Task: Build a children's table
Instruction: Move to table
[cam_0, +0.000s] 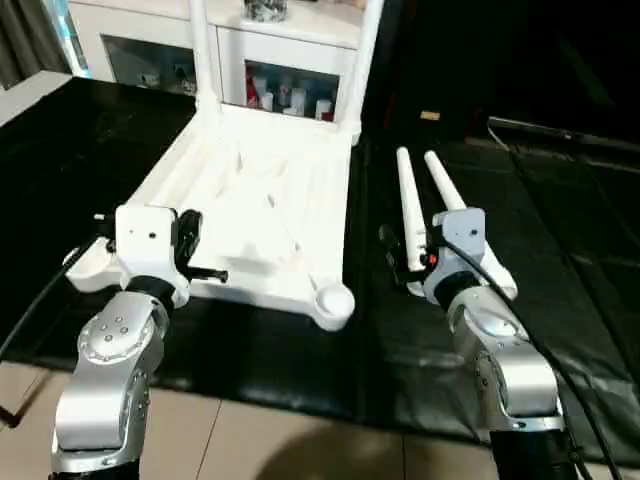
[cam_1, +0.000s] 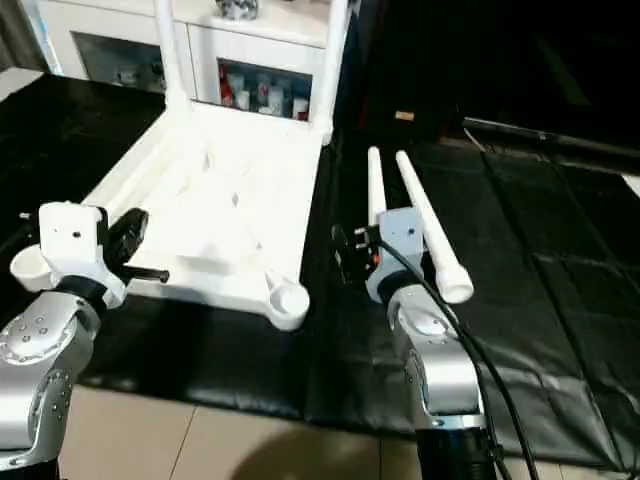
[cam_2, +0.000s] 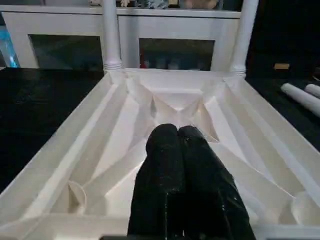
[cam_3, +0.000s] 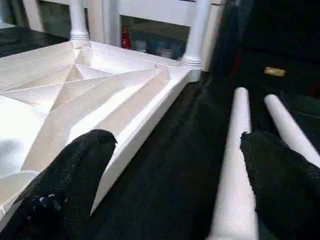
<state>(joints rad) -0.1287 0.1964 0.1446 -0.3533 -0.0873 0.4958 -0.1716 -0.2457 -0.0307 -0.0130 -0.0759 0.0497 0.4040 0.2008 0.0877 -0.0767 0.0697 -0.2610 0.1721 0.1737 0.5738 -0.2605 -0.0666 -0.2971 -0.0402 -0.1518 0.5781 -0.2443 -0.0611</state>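
Upturned table top under the pinched-together left pincer; 2 loose legs ahead of the wide-spread right pincer.

Table top lies upside down on black mat, ribbed underside up; I use it as landmark. Two legs stand fitted in its far corner sockets: far left leg, far right leg. Near right socket empty. Two loose legs lie on mat just right of top, side by side. White cabinet behind top. My left gripper over top's near left corner. My right gripper right of top, at loose legs' near ends.
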